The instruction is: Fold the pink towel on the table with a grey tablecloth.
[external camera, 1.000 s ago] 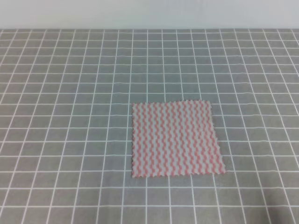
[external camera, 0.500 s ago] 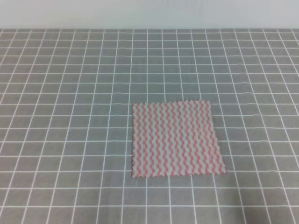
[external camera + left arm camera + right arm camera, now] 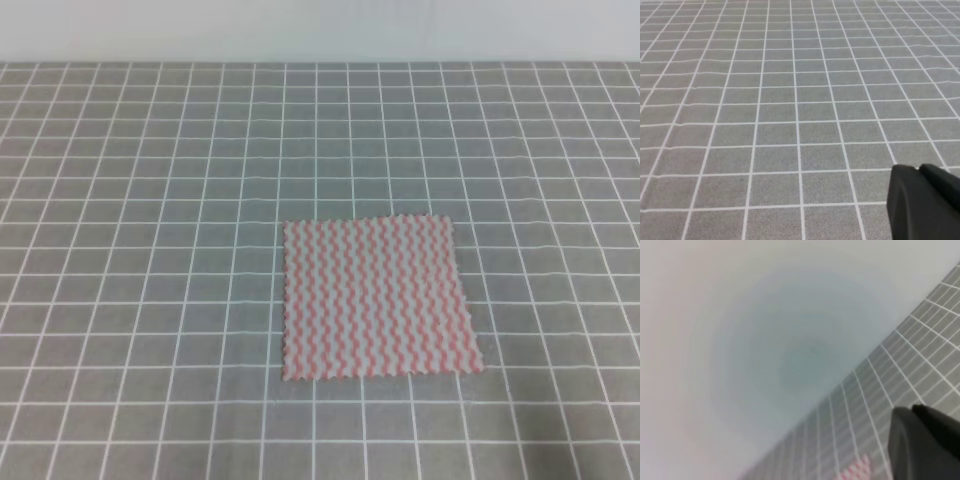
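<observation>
The pink towel [image 3: 375,298] lies flat and unfolded on the table with a grey tablecloth [image 3: 150,200], a little right of centre and toward the front. Its zigzag stripes and serrated edges show in full. Neither gripper appears in the exterior high view. In the left wrist view only a black finger [image 3: 925,205] pokes in at the lower right, above bare gridded cloth [image 3: 790,100]. The right wrist view is tilted; a black finger [image 3: 925,445] sits at its lower right, and a corner of the towel [image 3: 856,471] peeks in at the bottom edge.
A pale wall [image 3: 320,30] runs along the table's far edge and fills most of the right wrist view [image 3: 765,340]. Gridded grey cloth surrounds the towel on all sides.
</observation>
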Motion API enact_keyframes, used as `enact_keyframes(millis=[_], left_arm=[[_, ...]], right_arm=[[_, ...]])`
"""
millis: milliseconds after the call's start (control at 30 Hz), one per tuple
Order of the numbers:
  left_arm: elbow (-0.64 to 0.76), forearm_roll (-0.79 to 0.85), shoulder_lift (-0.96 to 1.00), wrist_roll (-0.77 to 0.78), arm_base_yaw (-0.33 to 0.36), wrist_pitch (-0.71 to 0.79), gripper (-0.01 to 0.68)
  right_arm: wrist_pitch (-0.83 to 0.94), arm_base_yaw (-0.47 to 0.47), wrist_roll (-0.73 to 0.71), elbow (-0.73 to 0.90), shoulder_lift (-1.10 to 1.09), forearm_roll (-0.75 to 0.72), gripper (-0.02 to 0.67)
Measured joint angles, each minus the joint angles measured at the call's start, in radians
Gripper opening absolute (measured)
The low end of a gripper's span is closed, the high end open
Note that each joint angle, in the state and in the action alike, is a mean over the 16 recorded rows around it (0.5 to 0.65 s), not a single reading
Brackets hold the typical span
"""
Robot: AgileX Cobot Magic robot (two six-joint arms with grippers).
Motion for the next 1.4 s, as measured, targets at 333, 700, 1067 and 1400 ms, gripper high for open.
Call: enact_keyframes(millis=[333, 700, 1067, 1400], left_arm=[[-0.012, 0.000, 0.015, 0.001, 0.001, 0.008, 0.000], [-0.012, 0.000, 0.013, 0.001, 0.000, 0.008, 0.000], [-0.013, -0.002, 0.013, -0.001, 0.000, 0.008, 0.000], [-0.013, -0.300, 0.013, -0.182, 0.000, -0.083, 0.000]], right_arm=[[0.210, 0.000, -0.319, -0.154, 0.130, -0.092, -0.017], [0.438, 0.000, -0.372, -0.459, 0.550, -0.356, -0.017], [0.663, 0.074, -0.172, -0.749, 0.948, -0.689, -0.017], [0.721, 0.226, 0.034, -0.843, 1.173, -0.893, -0.017]])
